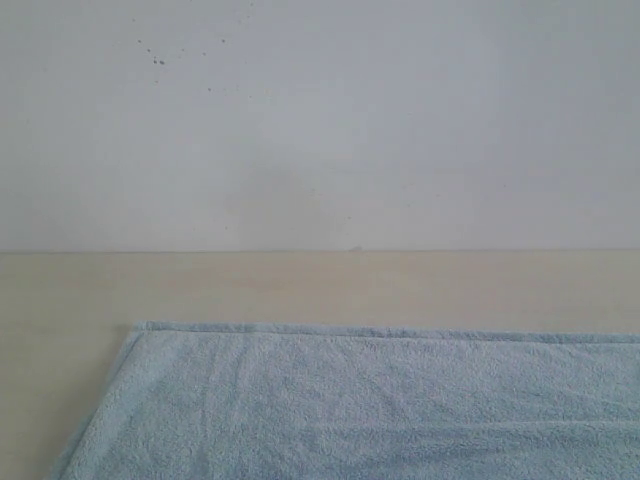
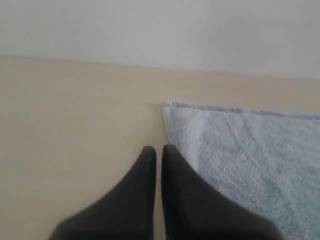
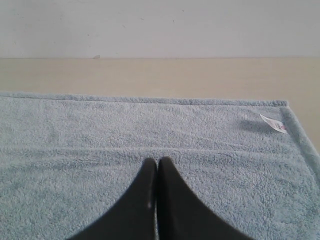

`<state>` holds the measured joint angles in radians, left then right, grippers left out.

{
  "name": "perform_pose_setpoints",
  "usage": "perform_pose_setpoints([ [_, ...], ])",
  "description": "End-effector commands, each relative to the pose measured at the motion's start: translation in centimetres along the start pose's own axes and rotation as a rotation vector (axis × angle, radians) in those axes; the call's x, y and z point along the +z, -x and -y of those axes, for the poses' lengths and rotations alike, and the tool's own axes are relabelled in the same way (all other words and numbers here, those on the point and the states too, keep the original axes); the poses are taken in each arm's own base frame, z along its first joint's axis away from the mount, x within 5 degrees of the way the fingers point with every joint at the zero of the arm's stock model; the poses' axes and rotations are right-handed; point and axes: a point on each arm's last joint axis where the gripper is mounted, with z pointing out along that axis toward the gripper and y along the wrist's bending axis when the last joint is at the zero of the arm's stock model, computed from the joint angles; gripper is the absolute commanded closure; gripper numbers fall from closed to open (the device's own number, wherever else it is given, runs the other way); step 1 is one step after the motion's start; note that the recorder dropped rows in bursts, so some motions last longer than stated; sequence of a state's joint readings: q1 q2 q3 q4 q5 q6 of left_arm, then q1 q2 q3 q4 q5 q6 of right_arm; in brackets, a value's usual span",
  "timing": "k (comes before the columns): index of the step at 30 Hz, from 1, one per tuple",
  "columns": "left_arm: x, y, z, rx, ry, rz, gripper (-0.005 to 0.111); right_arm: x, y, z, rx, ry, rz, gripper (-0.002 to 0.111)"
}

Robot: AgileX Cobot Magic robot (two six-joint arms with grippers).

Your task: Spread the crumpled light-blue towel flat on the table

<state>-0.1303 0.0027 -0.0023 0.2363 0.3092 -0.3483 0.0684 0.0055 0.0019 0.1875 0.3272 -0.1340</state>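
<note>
White wall (image 1: 320,120) behind, beige table (image 1: 300,285). Light-blue towel (image 1: 350,410) lies flat on the near part of the table, fluffy, hemmed border, far-left corner squared, faint crease across. Left claw (image 2: 159,150) closed, empty, at the towel's left edge. Right claw (image 3: 157,162) closed, empty, over the towel. Small white label (image 3: 274,123) near far-right corner.

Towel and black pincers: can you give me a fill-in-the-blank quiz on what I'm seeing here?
1. The towel spread on the table is light ____ in colour.
2. The left gripper and the right gripper both have their jaws ____.
3. The white label sits near a ____ of the towel.
Missing words: blue; shut; corner.
</note>
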Motion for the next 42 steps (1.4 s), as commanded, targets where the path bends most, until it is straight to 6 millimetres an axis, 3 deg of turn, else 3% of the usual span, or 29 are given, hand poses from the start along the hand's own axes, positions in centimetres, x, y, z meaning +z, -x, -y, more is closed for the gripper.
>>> perform_pose_setpoints([
  [1,-0.01,-0.36,0.03,0.110,-0.001,-0.032,0.103,-0.06,0.13,0.03,-0.012,-0.004,0.012,0.109],
  [42,-0.01,-0.13,0.42,0.086,-0.040,-0.004,0.103,-0.09,0.09,-0.41,-0.032,0.076,0.008,0.109],
])
